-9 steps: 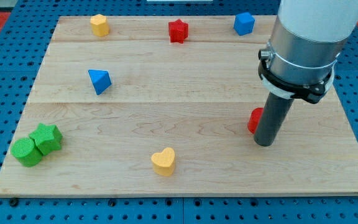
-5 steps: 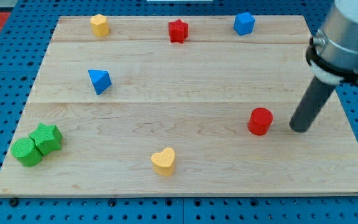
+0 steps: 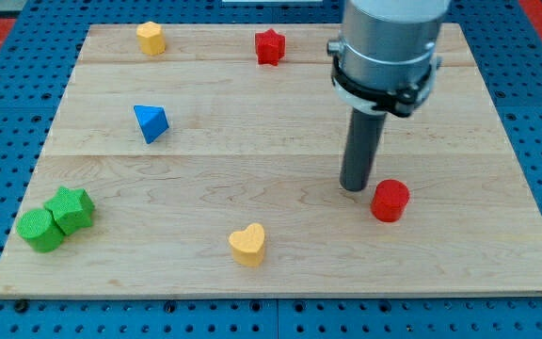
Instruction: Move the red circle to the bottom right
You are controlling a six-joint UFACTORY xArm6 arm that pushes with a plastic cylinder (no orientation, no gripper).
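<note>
The red circle (image 3: 390,200) is a short red cylinder lying on the wooden board (image 3: 252,169), right of centre and in its lower half. My tip (image 3: 355,186) rests on the board just to the upper left of the red circle, very close to it or touching it. The arm's grey and white body hides the board's top right area, where a blue block stood earlier.
A yellow heart (image 3: 247,244) lies at the bottom centre. A green circle (image 3: 39,230) and a green star (image 3: 71,209) touch at the bottom left. A blue triangle (image 3: 151,122) lies at the left. A yellow block (image 3: 151,38) and a red star (image 3: 269,45) lie along the top.
My tip moved from the red circle's right side, out to the right, then over to its upper left. The red circle shifted slightly down; the arm now covers the blue block at the top right.
</note>
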